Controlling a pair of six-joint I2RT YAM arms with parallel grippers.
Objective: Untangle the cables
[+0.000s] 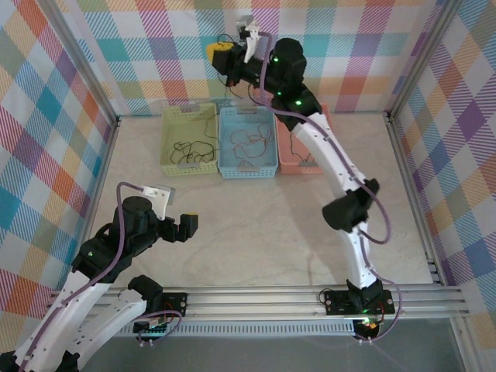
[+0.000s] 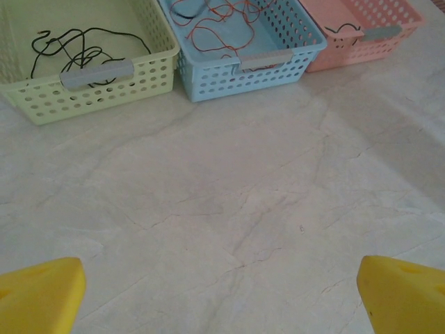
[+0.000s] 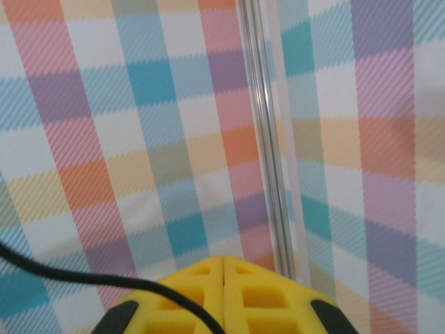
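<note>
The cables lie in three baskets at the back. A black cable (image 2: 76, 45) is coiled in the green basket (image 2: 90, 87), and an orange-red cable (image 2: 222, 28) lies in the blue basket (image 2: 243, 69). A short black one (image 2: 344, 29) is in the pink basket (image 2: 375, 35). My right gripper (image 1: 215, 53) is raised high near the back wall, above the baskets. Its yellow fingers (image 3: 254, 292) are pressed together, and a thin black cable (image 3: 83, 278) runs across them into the seam. My left gripper (image 2: 222, 299) hovers open over bare table, well short of the baskets.
The green basket (image 1: 188, 139), blue basket (image 1: 248, 142) and pink basket (image 1: 302, 151) stand side by side against the back wall. Checked fabric walls and metal frame posts (image 3: 268, 139) enclose the table. The right arm (image 1: 333, 167) stretches over the pink basket.
</note>
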